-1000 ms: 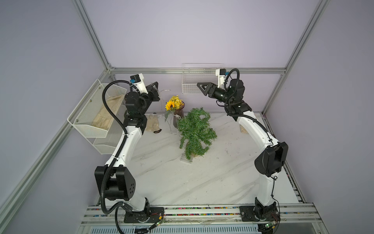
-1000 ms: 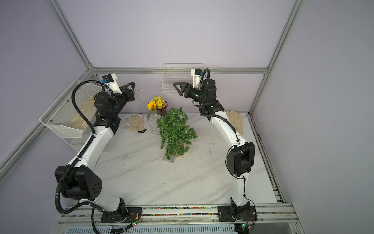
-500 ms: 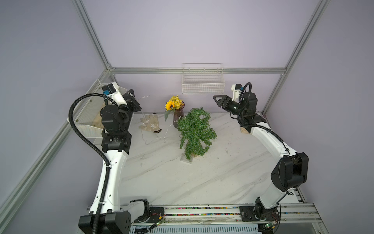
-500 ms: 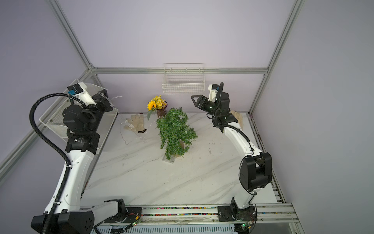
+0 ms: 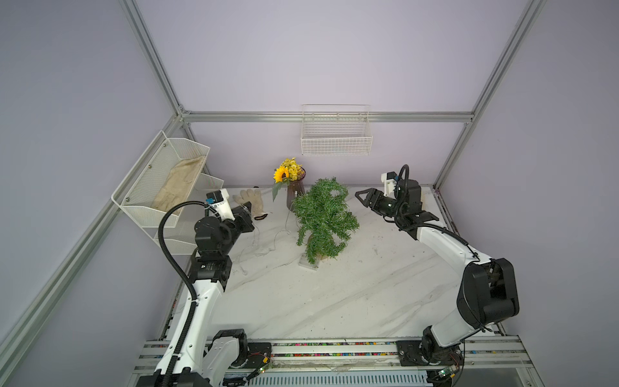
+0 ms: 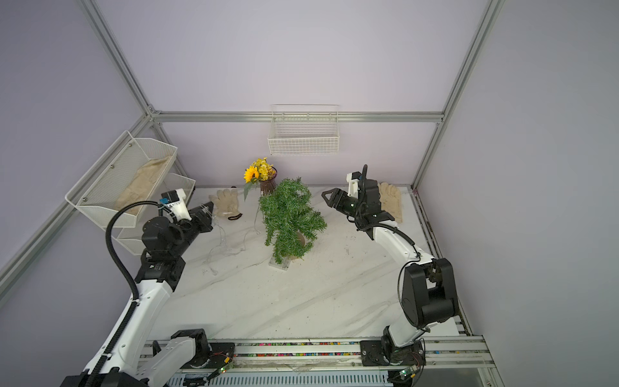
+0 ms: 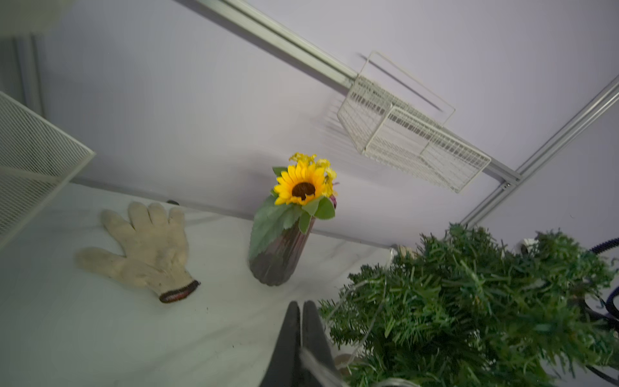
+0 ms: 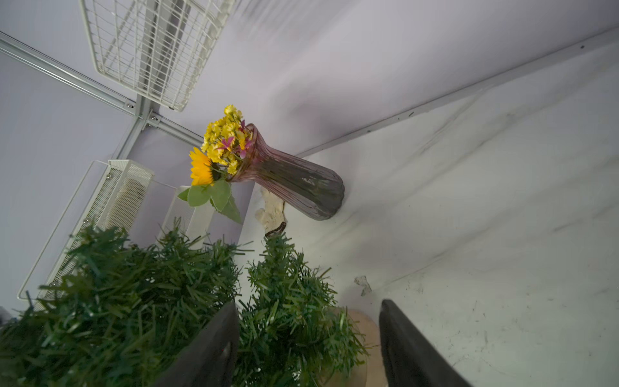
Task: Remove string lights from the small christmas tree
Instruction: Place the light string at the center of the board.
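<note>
Our left gripper (image 5: 247,210) is clamped on the string lights (image 5: 268,242), the strand trailing over the table (image 5: 335,301) to the tree (image 5: 323,217). The right gripper (image 5: 362,196) gapes empty beside it. We should pull slowly sideways, watching for snags.

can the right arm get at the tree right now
Probably yes: the right gripper is open and points at the tree, with nothing standing between them. The vase stands beyond the tree, out of its way.
</note>
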Controlling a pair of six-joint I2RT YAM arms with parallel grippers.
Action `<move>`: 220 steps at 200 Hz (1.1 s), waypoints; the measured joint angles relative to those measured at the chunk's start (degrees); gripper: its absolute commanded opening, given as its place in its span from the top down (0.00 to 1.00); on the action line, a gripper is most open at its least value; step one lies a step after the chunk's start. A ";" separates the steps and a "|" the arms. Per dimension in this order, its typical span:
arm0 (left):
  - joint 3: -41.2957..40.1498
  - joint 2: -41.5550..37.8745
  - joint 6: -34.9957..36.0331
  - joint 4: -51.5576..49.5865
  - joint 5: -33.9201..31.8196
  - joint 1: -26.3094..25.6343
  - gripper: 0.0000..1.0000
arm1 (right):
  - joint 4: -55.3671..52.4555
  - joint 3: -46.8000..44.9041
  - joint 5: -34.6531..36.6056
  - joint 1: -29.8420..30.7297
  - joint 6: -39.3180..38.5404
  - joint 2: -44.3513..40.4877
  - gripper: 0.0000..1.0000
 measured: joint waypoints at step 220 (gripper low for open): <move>-6.10 32.22 0.13 38.66 1.46 -18.10 0.68 | 0.66 -4.46 -4.66 -0.24 -2.25 3.91 0.40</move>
